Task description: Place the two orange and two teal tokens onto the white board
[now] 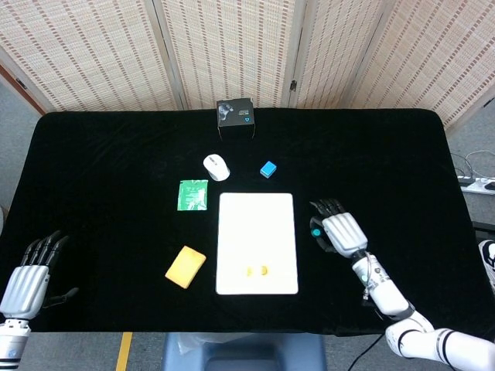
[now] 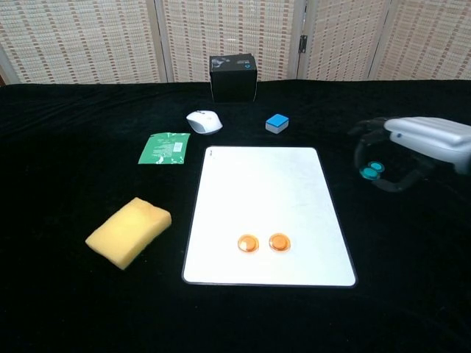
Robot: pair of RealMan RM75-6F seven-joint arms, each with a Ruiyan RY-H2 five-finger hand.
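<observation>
The white board (image 1: 257, 224) (image 2: 268, 191) lies mid-table with two orange tokens (image 1: 249, 271) (image 2: 248, 243) (image 1: 264, 270) (image 2: 279, 241) side by side near its front edge. My right hand (image 1: 340, 232) (image 2: 416, 140) hovers just right of the board and pinches a teal token (image 1: 315, 232) (image 2: 366, 173) between thumb and finger. The other teal token (image 2: 377, 167) lies on the black cloth close behind it; the hand hides it in the head view. At the table's front left corner my left hand (image 1: 31, 274) rests with fingers apart, holding nothing.
A yellow sponge (image 1: 186, 267) (image 2: 129, 232) lies left of the board. Behind the board are a green packet (image 1: 192, 195) (image 2: 165, 148), a white mouse (image 1: 216, 167) (image 2: 204, 121), a blue eraser (image 1: 268, 169) (image 2: 277, 123) and a black box (image 1: 235, 118) (image 2: 232, 76).
</observation>
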